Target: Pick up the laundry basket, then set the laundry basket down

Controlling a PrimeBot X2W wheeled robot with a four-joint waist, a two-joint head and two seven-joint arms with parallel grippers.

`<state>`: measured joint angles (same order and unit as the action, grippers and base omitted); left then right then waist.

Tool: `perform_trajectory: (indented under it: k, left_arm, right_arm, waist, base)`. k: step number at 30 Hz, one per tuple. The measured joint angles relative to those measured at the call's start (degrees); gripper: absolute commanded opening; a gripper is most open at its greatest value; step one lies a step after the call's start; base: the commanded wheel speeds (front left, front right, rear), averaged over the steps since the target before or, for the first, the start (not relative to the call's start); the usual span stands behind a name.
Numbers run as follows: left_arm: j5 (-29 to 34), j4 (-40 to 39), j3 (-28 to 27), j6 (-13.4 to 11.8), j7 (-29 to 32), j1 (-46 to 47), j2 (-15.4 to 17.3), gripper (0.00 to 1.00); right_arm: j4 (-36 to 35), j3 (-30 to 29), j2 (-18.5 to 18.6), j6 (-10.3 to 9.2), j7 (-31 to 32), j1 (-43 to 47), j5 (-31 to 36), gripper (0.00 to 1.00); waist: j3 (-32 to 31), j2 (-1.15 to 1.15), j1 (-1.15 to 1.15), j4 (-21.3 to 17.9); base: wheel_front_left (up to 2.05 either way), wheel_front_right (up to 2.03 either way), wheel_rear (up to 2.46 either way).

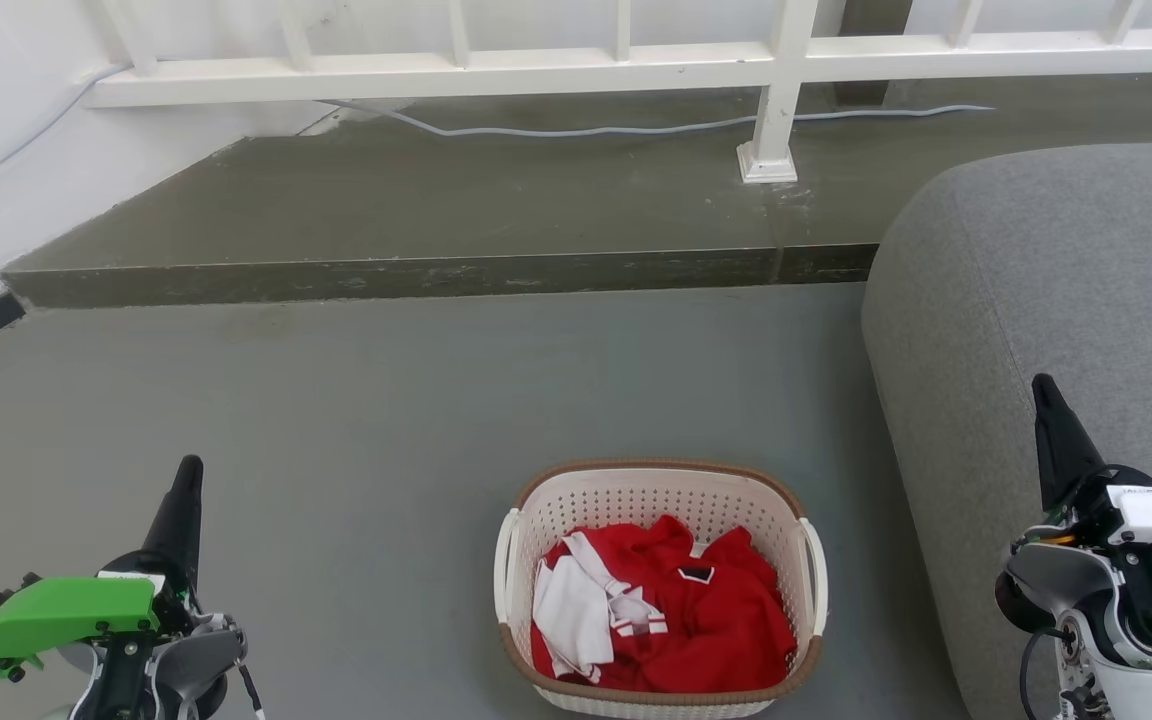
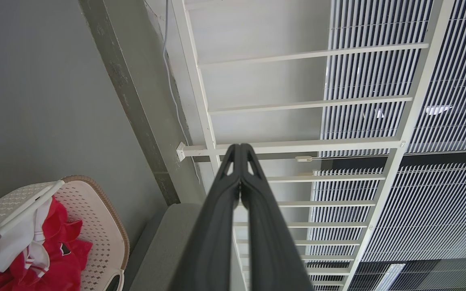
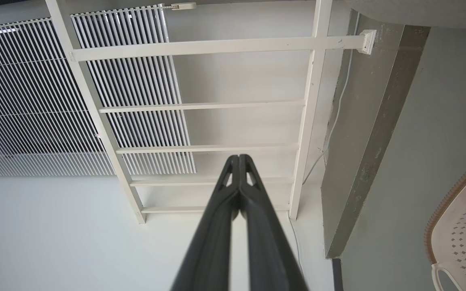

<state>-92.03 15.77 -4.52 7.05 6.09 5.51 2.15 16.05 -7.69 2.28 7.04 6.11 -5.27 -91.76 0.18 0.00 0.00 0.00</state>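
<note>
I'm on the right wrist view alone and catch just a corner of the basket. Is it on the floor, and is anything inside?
Observer: The laundry basket sits on the floor with red and white clothes inside.
Operator: Where's the left end effector?
Observer: The left end effector is shut, off to the basket's left, touching nothing.
Operator: What's on the basket's right side?
Observer: A grey sofa stands close beside its right handle.
</note>
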Motion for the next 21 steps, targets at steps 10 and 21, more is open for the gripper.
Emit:
perform_trajectory:
  k: [10,21]
  left_arm:
    - [0.0,-0.01,-0.01,0.0,0.0,-0.01,0.0,0.0]
    - [0.01,2.75,0.76,-0.08,-0.67,-2.26,-1.38,1.0]
  right_arm:
    - [0.0,0.0,0.0,0.0,0.0,0.0,0.0,0.0]
    - [2.71,0.38,-1.46,-0.09,-0.04,2.59,0.01,1.0]
  waist:
    - [0.0,0.0,0.0,0.0]
    - [0.05,0.0,0.0,-0.01]
  base:
    - [0.0,0.0,0.0]
    - [0.0,0.0,0.0]
